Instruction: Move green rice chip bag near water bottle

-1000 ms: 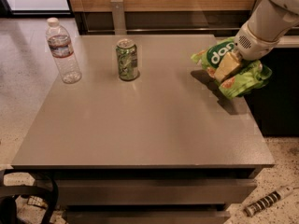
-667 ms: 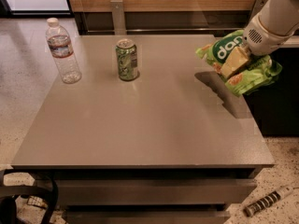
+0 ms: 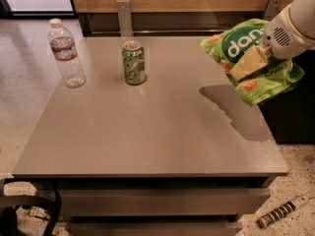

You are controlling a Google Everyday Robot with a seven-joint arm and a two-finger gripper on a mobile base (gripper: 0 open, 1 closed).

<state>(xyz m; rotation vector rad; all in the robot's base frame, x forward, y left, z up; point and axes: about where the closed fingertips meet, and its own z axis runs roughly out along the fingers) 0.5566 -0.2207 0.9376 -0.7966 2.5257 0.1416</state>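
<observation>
The green rice chip bag [image 3: 246, 48] hangs in the air above the table's right edge, with its dark-green round logo facing me. My gripper [image 3: 252, 63] comes in from the upper right and is shut on the bag, one pale finger lying across its front. The bag's shadow falls on the table below it. The water bottle [image 3: 65, 53], clear with a white cap and a red-banded label, stands upright at the table's far left, well away from the bag.
A green soda can [image 3: 133, 63] stands upright between the bottle and the bag. The grey table [image 3: 142, 132] has drawers below its front edge. A wooden wall panel runs behind. A striped cylindrical object [image 3: 280, 213] lies on the floor at lower right.
My gripper has lifted the bag off the table's right side; it now hangs higher, a little farther right, with its shadow spread on the tabletop.
</observation>
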